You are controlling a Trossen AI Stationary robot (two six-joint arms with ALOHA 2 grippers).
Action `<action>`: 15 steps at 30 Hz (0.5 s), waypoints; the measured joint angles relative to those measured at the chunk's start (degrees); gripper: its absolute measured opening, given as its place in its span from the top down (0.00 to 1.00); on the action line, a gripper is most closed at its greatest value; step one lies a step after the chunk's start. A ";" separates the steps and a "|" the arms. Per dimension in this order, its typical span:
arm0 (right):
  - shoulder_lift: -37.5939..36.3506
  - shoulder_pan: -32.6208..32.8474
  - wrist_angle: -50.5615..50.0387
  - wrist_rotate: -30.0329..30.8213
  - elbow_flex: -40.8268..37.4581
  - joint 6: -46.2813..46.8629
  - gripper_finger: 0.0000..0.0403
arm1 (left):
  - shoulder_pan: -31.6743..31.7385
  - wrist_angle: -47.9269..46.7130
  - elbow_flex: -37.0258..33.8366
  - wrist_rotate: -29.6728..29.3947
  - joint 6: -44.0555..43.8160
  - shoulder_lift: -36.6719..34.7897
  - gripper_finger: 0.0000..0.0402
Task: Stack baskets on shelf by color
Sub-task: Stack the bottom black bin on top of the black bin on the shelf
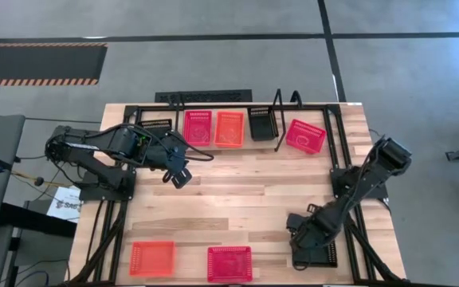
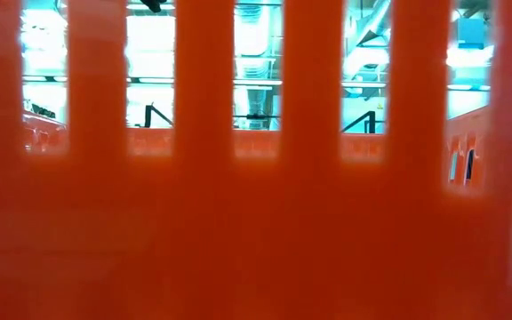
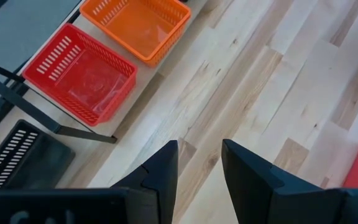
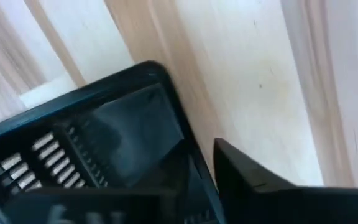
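A black basket [image 4: 104, 143] lies at the near right of the table [image 1: 237, 199]. The right gripper [image 1: 303, 237] is held low over it, right at its wall. This gripper is closing on the wall.

Two more baskets are seen at the near edge of the table. An orange basket [image 1: 151, 257] lies on the left. A red basket [image 1: 229, 263] lies just beside it, and the two are not touching. The low view is filled by an orange wall with slots, very close to the camera.

The shelf [image 3: 138, 90] is found at the far side of the table. Five baskets are lined up on it. A black one [image 1: 156, 125] is at the left end. A red one [image 1: 198, 127] and an orange one [image 1: 229, 127] are set side by side next to it. Another black one [image 1: 262, 123] comes after them. A pink basket [image 1: 305, 135] is seen at the right end, turned a little, past an upright black rod [image 1: 278, 119].

The left gripper [image 3: 197, 149] is held above the bare wood, near the red and orange baskets on the shelf. Its fingers [image 3: 160, 168] are parted a little. Nothing is held between them.
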 joint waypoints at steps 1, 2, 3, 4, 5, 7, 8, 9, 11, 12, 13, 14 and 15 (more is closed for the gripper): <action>0.00 -0.63 0.34 -0.45 0.00 -0.62 0.85 | 0.01 0.00 0.00 0.00 0.00 0.00 0.72; -0.02 -1.30 0.71 -0.77 0.00 -1.09 0.90 | 0.00 0.00 0.00 0.00 0.00 0.00 0.72; -0.01 -2.01 0.96 -0.89 0.02 -1.29 0.94 | 0.01 0.00 0.00 0.00 0.02 0.00 0.72; 0.00 -2.78 1.05 -1.07 0.07 -1.50 0.96 | 0.02 0.00 0.00 0.00 0.02 0.00 0.72; 0.00 -3.53 1.12 -1.05 0.07 -1.55 0.97 | 0.02 0.00 0.00 0.00 0.02 0.00 0.72; 0.00 -5.20 1.08 -0.92 0.07 -1.63 0.96 | 0.00 0.00 0.00 0.00 0.02 0.00 0.72; 0.00 -6.13 1.06 -0.75 0.07 -1.67 0.96 | 0.00 0.00 0.00 0.00 0.02 0.00 0.72; -0.02 -7.09 1.08 -0.23 0.07 -1.89 0.97 | 0.00 0.00 0.00 0.00 0.02 0.00 0.72; -0.15 -8.84 1.10 0.91 0.08 -3.03 0.98 | 0.01 0.00 0.00 0.00 0.02 0.00 0.72; -0.17 -9.81 1.02 1.67 0.34 -3.30 0.98 | 0.00 0.00 0.00 0.00 0.02 0.00 0.72; -0.17 -10.71 0.88 2.50 0.85 -3.97 0.98 | 0.01 0.00 0.00 0.00 0.02 0.00 0.72; -0.17 -11.59 0.71 3.29 1.64 -5.10 0.98 | 0.00 -0.02 0.00 0.00 0.02 0.00 0.72; -0.17 -12.48 0.74 4.09 2.66 -6.57 0.98 | 0.00 -0.01 0.00 0.00 0.02 0.00 0.72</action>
